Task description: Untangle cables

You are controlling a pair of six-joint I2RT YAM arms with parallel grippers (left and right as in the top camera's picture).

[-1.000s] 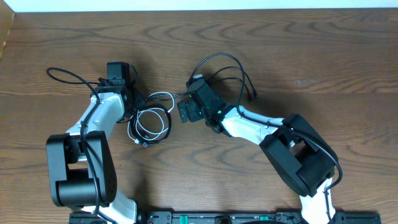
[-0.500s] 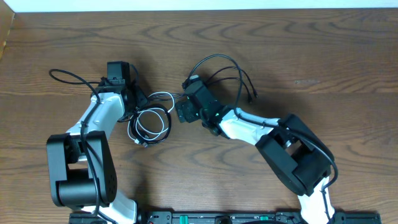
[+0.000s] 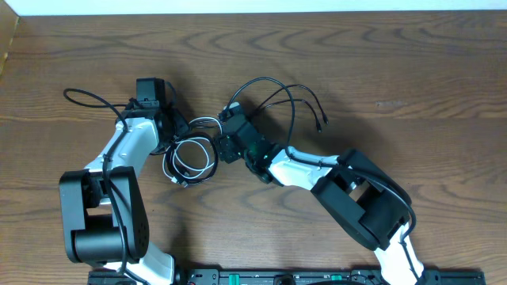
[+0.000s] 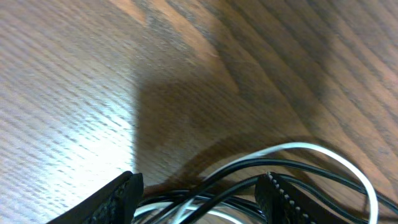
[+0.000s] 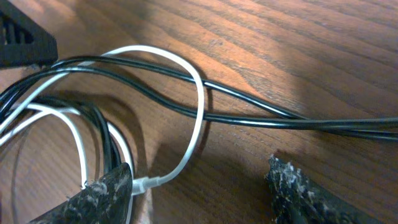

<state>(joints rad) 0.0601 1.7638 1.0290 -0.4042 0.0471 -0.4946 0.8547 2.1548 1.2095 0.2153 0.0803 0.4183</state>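
Cables point(image 3: 190, 156) lie coiled left of the table point(image 3: 412, 71) centre, black ends trailing toward 2 o'clock. Left gripper point(image 4: 202, 190) stands apart, strands running between its jaws. Right gripper point(image 5: 199, 186) stands apart, white cable point(image 5: 198, 106) looped at its 12 o'clock.

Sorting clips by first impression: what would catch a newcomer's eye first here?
A knot of white and black cables lies left of the middle of the table. The left gripper stands open with cords between its fingers, and the right gripper, open too, faces the knot from the other side. In the right wrist view the white cable loops across two black cables.
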